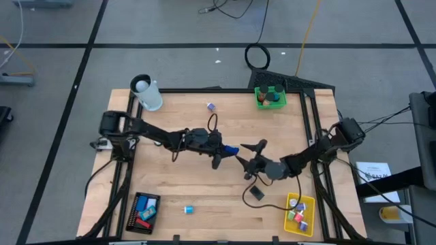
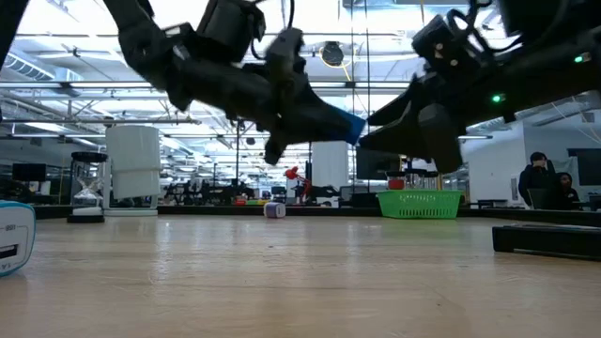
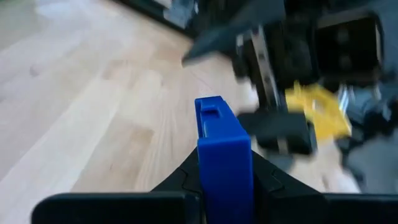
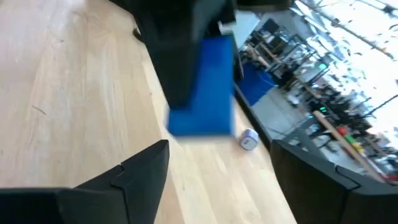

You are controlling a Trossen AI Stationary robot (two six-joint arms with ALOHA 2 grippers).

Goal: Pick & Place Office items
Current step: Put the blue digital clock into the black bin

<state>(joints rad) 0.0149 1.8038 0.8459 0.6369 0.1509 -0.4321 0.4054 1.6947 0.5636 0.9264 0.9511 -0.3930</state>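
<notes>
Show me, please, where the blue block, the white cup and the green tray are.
blue block (image 3: 224,149): left wrist view, on its broad front face.
white cup (image 1: 150,95): high view, on its side wall.
green tray (image 2: 420,204): low view, on its mesh front wall.

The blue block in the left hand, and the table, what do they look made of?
Blue block: likely hard plastic, going by its uniform colour, smooth slightly glossy faces and a moulded recess near its end. Table: light wood or wood laminate, showing plank seams and grain with a matte finish.
</notes>
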